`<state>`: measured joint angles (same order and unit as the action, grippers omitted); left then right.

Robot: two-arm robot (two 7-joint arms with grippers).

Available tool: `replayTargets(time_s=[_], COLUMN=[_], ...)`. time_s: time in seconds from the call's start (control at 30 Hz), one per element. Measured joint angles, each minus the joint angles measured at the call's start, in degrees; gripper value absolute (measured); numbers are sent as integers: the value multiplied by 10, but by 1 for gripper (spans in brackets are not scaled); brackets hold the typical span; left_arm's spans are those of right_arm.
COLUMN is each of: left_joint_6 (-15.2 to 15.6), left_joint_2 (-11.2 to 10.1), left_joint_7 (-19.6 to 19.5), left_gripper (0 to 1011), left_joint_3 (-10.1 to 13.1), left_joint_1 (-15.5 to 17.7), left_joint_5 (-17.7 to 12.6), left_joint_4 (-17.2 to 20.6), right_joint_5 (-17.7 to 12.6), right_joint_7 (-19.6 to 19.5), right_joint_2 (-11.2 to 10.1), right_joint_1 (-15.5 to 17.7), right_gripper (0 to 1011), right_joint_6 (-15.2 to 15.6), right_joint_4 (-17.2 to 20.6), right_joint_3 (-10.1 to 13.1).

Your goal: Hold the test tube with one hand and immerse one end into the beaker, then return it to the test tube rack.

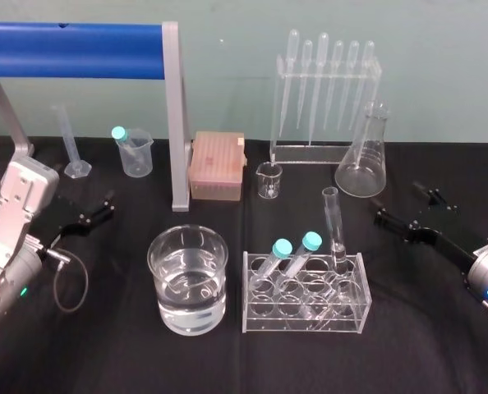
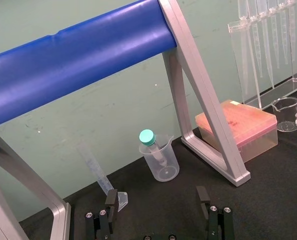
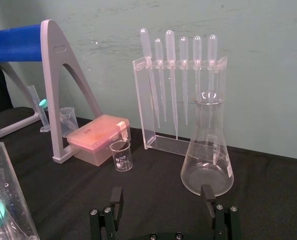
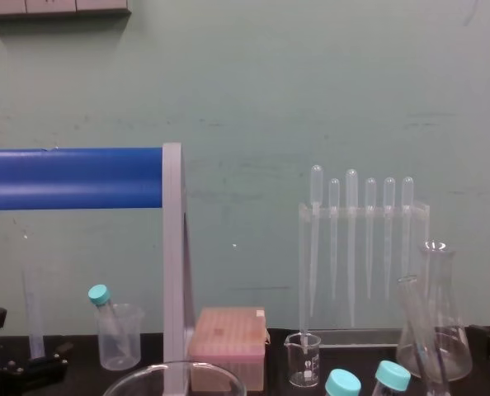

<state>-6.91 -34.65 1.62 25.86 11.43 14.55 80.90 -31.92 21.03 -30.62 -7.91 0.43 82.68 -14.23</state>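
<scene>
Gaping empty, left gripper [image 1: 92,212] and right gripper [image 1: 410,209] fingers lie apart from the racked test tube [image 1: 336,230].

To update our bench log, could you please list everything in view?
test tube: 1, clear, upright in the rack
beaker: 1, clear, holding water, left of the rack
rack: 1, clear, front centre
teal-capped tubes: 3, two in the rack, one in the plastic beaker
plastic beaker: 1, cloudy, back left
graduated cylinder: 1, clear, back left
tip box: 1, pink, back centre
small beaker: 1, clear, beside the tip box
pipettes: 6, clear, back stand
flask: 1, clear, back right
frame: 1, grey and blue, back left
left gripper: 1, black, open, left
right gripper: 1, black, open, right
</scene>
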Motion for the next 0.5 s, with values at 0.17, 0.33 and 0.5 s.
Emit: replayTargets(time_s=[0.17,0.33,0.5], left_joint_6=[0,0,0], left_joint_2=[0,0,0], left_joint_7=[0,0,0], left_gripper=[1000,1000,1000], left_joint_3=[0,0,0], left_joint_1=[0,0,0], left_joint_5=[0,0,0], left_joint_4=[0,0,0], right_joint_5=[0,0,1], right_joint_7=[-2,-3,-4], right_joint_2=[-1,-2,-2], right_joint_1=[1,1,1], right_gripper=[1000,1000,1000], right_joint_6=[0,0,0], right_joint_4=[2,3,4], right_joint_3=[0,0,1])
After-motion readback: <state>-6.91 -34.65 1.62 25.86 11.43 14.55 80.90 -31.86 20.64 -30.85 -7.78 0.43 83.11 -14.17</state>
